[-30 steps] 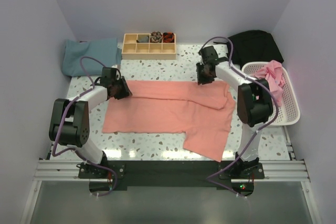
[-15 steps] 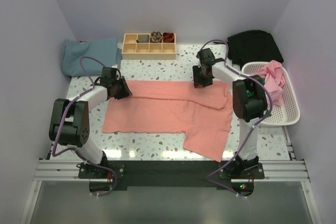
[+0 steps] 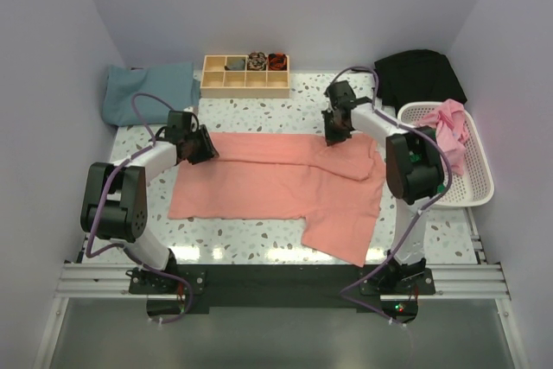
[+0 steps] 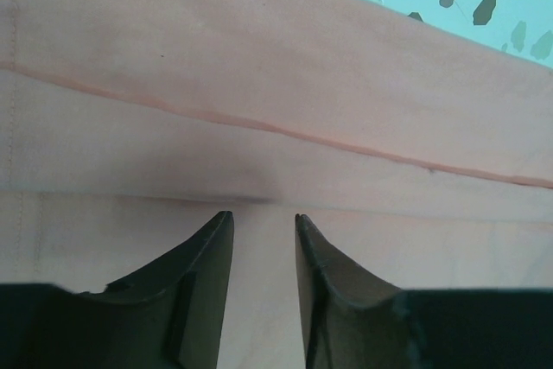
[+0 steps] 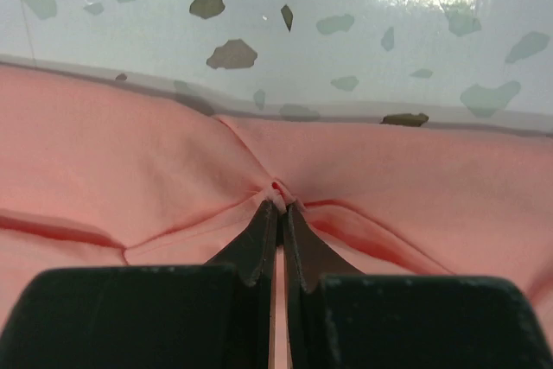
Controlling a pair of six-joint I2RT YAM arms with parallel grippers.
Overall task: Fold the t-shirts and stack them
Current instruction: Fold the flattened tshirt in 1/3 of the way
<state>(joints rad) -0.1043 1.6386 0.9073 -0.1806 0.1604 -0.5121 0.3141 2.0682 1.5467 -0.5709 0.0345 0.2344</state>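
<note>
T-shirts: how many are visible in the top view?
At least 4: salmon one spread mid-table, teal one at far left, black one at far right, pink one in the basket; more may hide beneath.

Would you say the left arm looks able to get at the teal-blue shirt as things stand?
Probably yes: the teal-blue shirt lies just beyond the left arm, with only open table between it and the jaws.

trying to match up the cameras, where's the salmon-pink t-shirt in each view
top external: the salmon-pink t-shirt lies spread across the middle of the table, between the two arms.
left wrist: it fills nearly the whole picture, under the left gripper.
right wrist: it fills the lower part, pinched near its far edge by the right gripper.
shared landmark: the speckled table top, showing just beyond the shirt's far edge in all three.
</note>
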